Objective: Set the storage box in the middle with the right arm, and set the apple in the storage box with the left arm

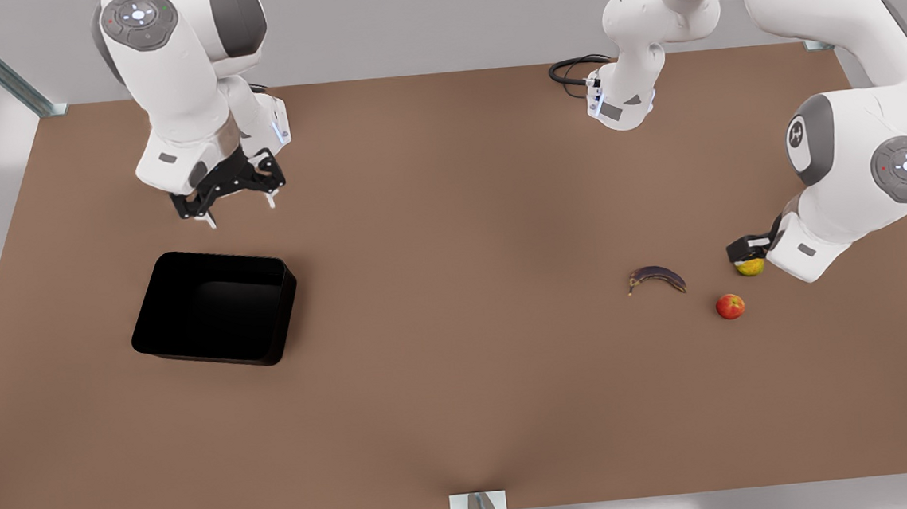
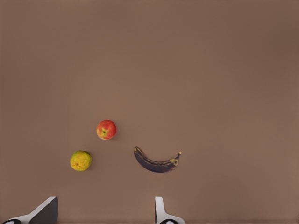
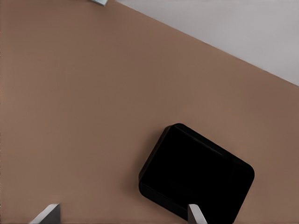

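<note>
The glossy black storage box [image 1: 214, 307] [image 3: 196, 179] sits on the table at the front view's left. My right gripper [image 1: 240, 209] [image 3: 121, 217] hangs open above the table just behind the box, holding nothing. The small red apple [image 1: 730, 306] [image 2: 106, 129] lies at the front view's right. My left gripper [image 1: 747, 251] [image 2: 103, 217] hovers open a little behind the apple, over a yellow-green fruit, and is largely hidden by its own arm in the front view.
A yellow-green round fruit [image 1: 750, 267] [image 2: 81, 160] lies just behind the apple. A dark purple banana-shaped thing [image 1: 657, 277] [image 2: 156, 162] lies beside them toward the table's middle. A black cable [image 1: 572, 72] loops at the table's far edge.
</note>
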Available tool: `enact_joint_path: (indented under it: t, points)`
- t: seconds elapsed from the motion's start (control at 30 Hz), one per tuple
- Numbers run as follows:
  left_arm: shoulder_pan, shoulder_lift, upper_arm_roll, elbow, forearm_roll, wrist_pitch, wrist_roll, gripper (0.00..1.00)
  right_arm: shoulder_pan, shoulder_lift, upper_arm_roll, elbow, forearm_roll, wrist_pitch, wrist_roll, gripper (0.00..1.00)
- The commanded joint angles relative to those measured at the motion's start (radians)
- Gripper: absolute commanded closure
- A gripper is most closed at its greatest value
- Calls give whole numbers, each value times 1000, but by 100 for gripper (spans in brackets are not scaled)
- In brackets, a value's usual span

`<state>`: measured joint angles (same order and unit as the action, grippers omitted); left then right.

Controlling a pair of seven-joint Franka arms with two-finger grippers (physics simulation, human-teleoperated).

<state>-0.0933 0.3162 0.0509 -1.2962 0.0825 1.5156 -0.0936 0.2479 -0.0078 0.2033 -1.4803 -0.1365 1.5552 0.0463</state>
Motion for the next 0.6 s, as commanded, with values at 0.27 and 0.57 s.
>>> enact_joint_path:
  t: [0.27, 0.57]
  points:
    - [58, 67, 4, -255, 2, 293, 3, 0, 307, 219, 16, 25, 14, 11, 297, 0]
    - [142, 195, 3, -279, -3, 341, 64, 0, 166, 293, -88, -60, -51, 91, 357, 0]
